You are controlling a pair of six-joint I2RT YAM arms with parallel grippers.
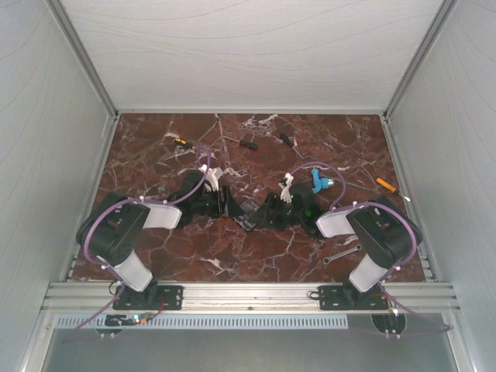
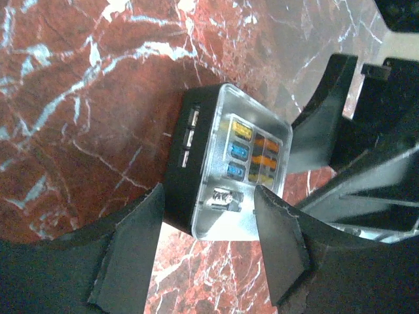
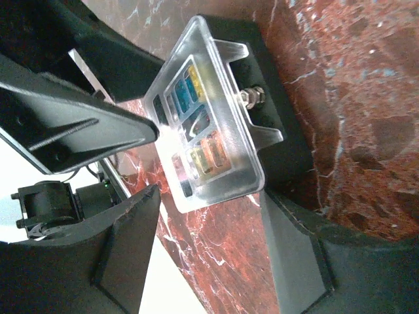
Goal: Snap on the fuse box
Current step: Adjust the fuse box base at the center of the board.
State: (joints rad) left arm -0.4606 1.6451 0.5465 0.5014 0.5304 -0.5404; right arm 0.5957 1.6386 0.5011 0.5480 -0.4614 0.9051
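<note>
The fuse box (image 1: 249, 215) lies mid-table between both arms. It is a black base (image 2: 186, 163) under a clear lid (image 2: 252, 140), with blue and orange fuses showing through. My left gripper (image 2: 208, 196) has closed round its near end, one fingertip (image 2: 156, 199) against the base and the other on the lid. From the opposite side my right gripper (image 3: 209, 196) straddles the box (image 3: 209, 111). Its right finger (image 3: 281, 216) touches the black base, and a narrow gap separates its left finger from the lid's corner. I cannot tell if the lid is fully seated.
Black-handled screwdrivers (image 1: 180, 141) (image 1: 248, 143) (image 1: 287, 139) lie along the back of the marble table. A blue plastic piece (image 1: 319, 180) and an orange-handled tool (image 1: 385, 184) sit at the right. A small wrench (image 1: 341, 254) lies near the right arm's base.
</note>
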